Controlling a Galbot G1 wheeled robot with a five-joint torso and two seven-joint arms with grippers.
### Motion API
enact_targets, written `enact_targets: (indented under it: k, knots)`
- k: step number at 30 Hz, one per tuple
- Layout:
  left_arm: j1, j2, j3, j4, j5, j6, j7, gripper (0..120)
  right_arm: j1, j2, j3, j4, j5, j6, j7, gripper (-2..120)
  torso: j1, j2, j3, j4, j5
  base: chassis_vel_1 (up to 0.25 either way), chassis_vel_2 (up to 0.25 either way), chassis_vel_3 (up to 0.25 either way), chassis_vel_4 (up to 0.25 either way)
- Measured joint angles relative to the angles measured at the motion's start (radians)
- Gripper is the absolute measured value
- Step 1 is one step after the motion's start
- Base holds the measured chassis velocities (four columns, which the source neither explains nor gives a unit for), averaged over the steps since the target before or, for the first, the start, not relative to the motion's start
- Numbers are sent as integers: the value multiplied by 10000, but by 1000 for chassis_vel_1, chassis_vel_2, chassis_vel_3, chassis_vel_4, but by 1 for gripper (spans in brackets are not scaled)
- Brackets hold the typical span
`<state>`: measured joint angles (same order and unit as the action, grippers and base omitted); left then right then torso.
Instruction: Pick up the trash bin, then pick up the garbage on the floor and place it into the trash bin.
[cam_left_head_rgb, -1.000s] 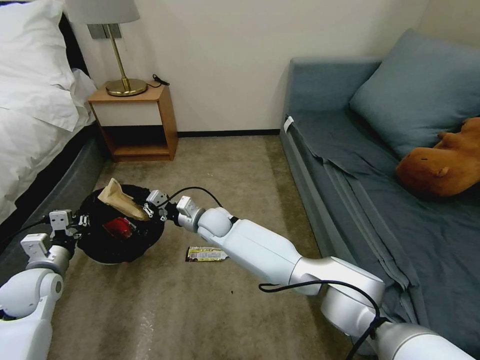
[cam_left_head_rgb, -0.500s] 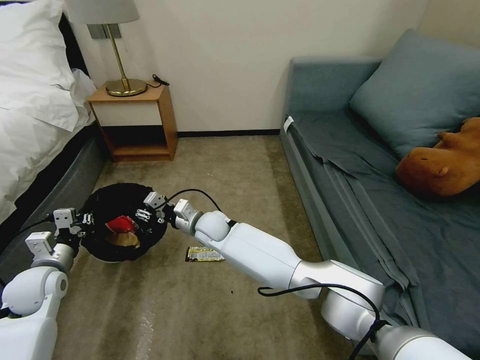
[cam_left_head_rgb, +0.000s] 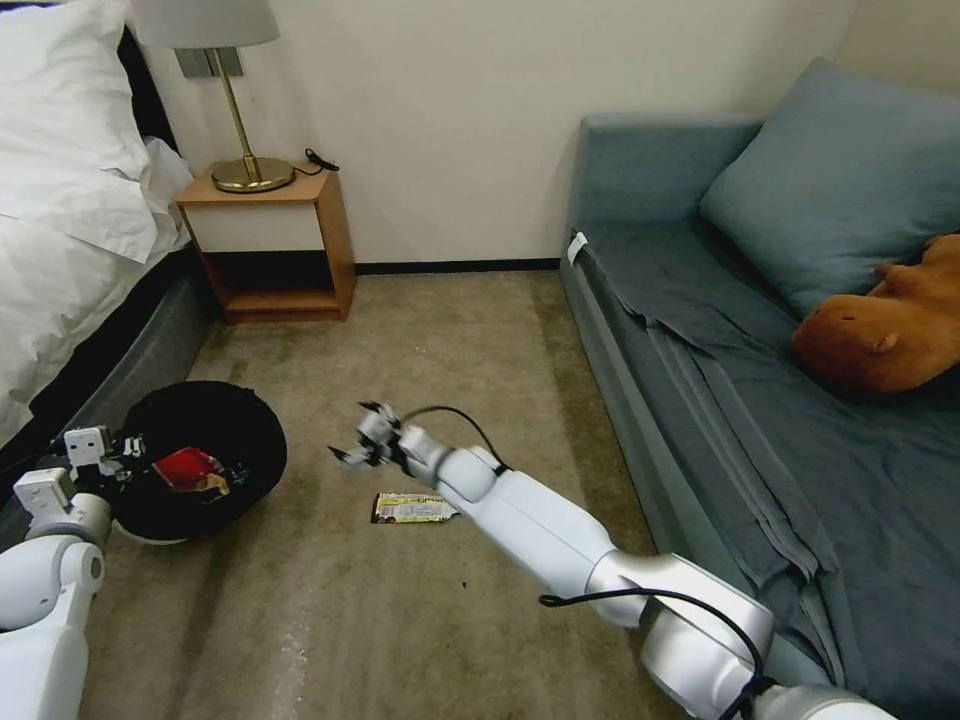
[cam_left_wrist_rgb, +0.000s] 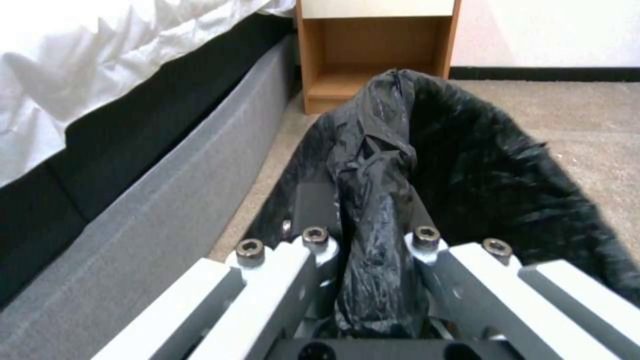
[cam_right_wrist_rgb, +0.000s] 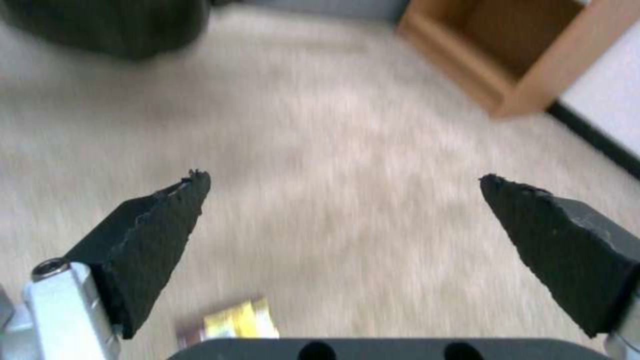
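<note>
The trash bin (cam_left_head_rgb: 215, 440), lined with a crinkly black bag, hangs low at the left beside the bed, its white base showing underneath. My left gripper (cam_left_head_rgb: 128, 452) is shut on its near rim; in the left wrist view the fingers (cam_left_wrist_rgb: 313, 240) pinch a fold of the black liner (cam_left_wrist_rgb: 373, 190). A red-and-white wrapper (cam_left_head_rgb: 185, 466) and a bit of tan paper (cam_left_head_rgb: 216, 486) lie inside. My right gripper (cam_left_head_rgb: 358, 442) hovers open and holding nothing over the carpet, right of the bin. A dark-and-gold snack wrapper (cam_left_head_rgb: 412, 508) lies flat on the floor below it, also seen as the wrapper (cam_right_wrist_rgb: 233, 322) below the spread fingertips (cam_right_wrist_rgb: 190, 187).
The bed (cam_left_head_rgb: 70, 230) runs along the left, with a wooden nightstand (cam_left_head_rgb: 275, 240) and a lamp (cam_left_head_rgb: 235, 100) at the back wall. A blue sofa (cam_left_head_rgb: 720, 330) carrying a pillow and a brown plush animal (cam_left_head_rgb: 885, 325) lines the right side. Carpet lies between them.
The tan paper bag left my right gripper and dropped into the bin. The right gripper pulled away to the right. The left arm drew the bin further left.
</note>
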<state>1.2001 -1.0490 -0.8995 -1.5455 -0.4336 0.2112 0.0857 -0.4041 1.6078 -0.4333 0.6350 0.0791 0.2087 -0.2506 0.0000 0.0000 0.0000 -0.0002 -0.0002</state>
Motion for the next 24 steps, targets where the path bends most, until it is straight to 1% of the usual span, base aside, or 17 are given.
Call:
enact_targets:
  k: [2, 5, 9, 11, 16, 24]
  knots:
    - [5, 0, 0, -5, 8, 0, 0, 6, -43, 1, 89, -159, -194, 31, -20, 100, 0, 1, 0, 0, 1, 0, 0, 0, 0]
    - [21, 44, 8, -50, 16, 0, 2, 6, -192, 2, 356, -721, -889, 119, -127, 100, 0, 0, 0, 0, 1, 0, 0, 0, 0]
    - [38, 84, 8, -91, 1, 0, 0, 6, -233, 4, 450, -896, -1074, 128, -144, 100, 0, 0, 0, 2, 4, 0, 0, 0, 0]
    - [57, 157, 15, -194, -48, 0, -6, 6, -263, 4, 734, -1402, -1572, 191, -153, 100, 0, 0, -1, 4, 4, 0, 0, 0, 0]
    - [59, 174, 68, -359, -88, -1, -4, 6, -268, 3, 888, -1804, -1881, 128, -146, 100, 0, 0, 0, -1, 4, 0, 0, 0, 0]
    - [41, 127, 215, -530, -99, 17, -1, 6, -327, 4, 920, -2021, -1996, -110, -258, 100, 0, 0, 0, 1, 4, 0, 0, 0, 0]
